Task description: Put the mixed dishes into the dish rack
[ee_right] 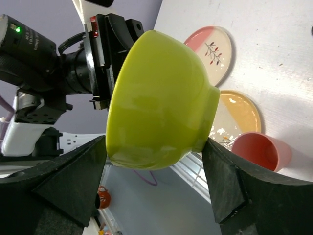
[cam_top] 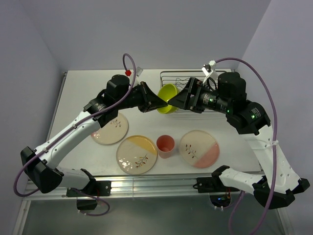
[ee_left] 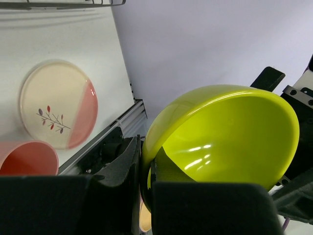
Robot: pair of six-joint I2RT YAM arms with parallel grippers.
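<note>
My left gripper [cam_top: 157, 104] is shut on the rim of the lime-green bowl [cam_top: 167, 96], one finger inside and one outside, and holds it tilted in the air in front of the black wire dish rack [cam_top: 171, 75]. In the left wrist view the bowl [ee_left: 230, 132] fills much of the right half of the frame at my left gripper [ee_left: 144, 169]. My right gripper [cam_top: 175, 102] is open, with a finger on each side of the bowl's base [ee_right: 156, 103]; the right gripper [ee_right: 154, 149] has not closed on it. Three cream plates [cam_top: 110, 130] [cam_top: 137, 154] [cam_top: 198, 148] and the pink cup [cam_top: 165, 146] sit on the table.
The pink cup [ee_right: 261, 149] stands upright between the yellow-segment plate [ee_right: 238, 115] and the pink-segment plate [ee_left: 58, 104]. The rack stands at the table's back right, partly hidden by the right arm. The wall is close behind it.
</note>
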